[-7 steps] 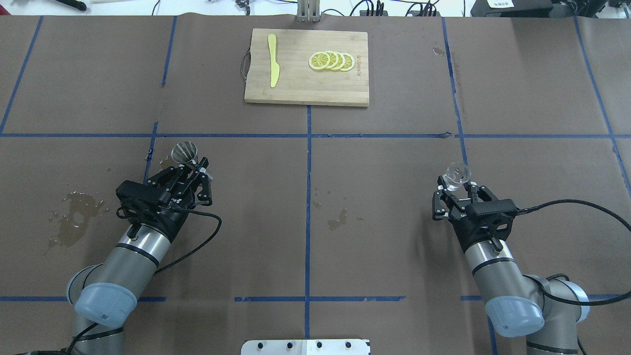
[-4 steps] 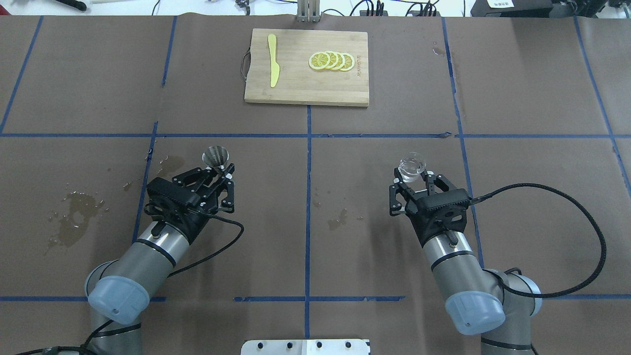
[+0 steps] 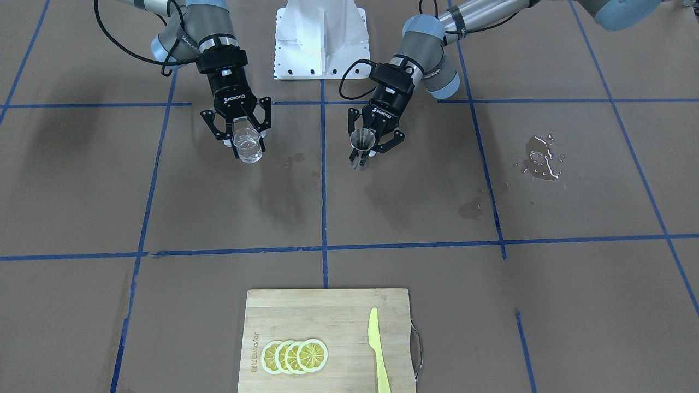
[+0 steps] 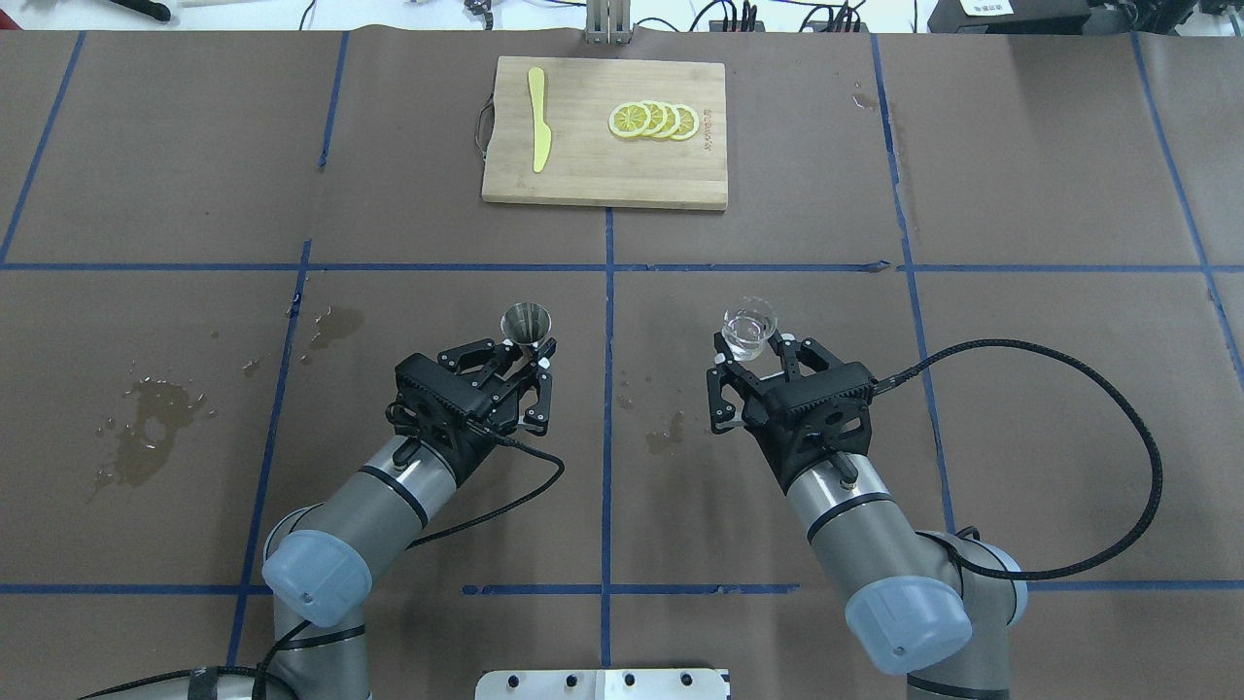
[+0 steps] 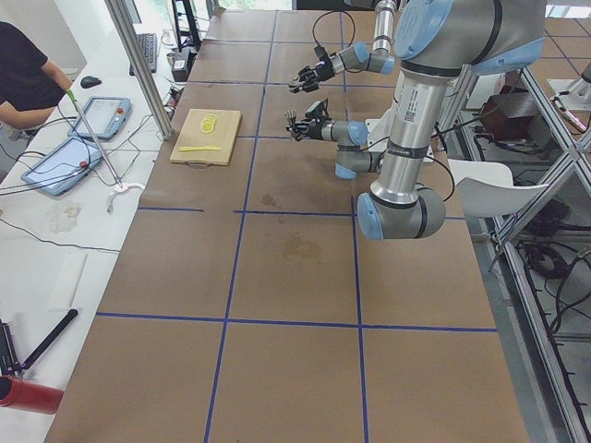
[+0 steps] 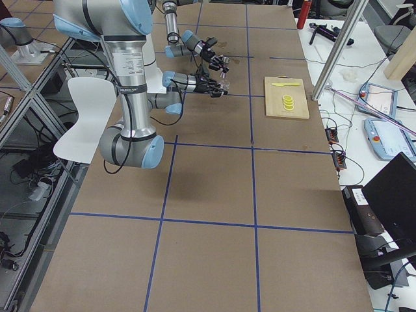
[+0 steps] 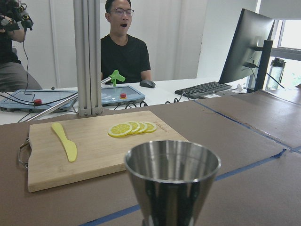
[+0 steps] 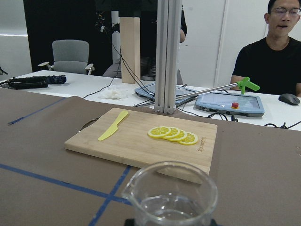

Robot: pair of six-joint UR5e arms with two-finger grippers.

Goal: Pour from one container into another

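My left gripper [image 4: 528, 350] is shut on the steel jigger [image 4: 526, 323], which it holds upright above the table just left of the centre tape line. My right gripper [image 4: 754, 352] is shut on the small clear glass cup [image 4: 749, 331], also upright, right of that line. The two containers hang apart at about the same depth. In the front-facing view the cup [image 3: 247, 146] is on the left and the jigger [image 3: 361, 143] on the right. The left wrist view looks at the jigger's [image 7: 172, 181] open top cone. The right wrist view shows clear liquid low in the cup [image 8: 170, 200].
A bamboo cutting board [image 4: 583, 185] lies at the table's far middle with a yellow knife [image 4: 537, 131] and lemon slices [image 4: 653, 120]. Wet patches mark the paper at the left [image 4: 146, 428] and near the centre [image 4: 666, 435]. Operators sit beyond the far edge.
Both arms have swung inward toward the centre line, the left carrying the jigger to the right and the right carrying the cup to the left. The two containers are much closer together.
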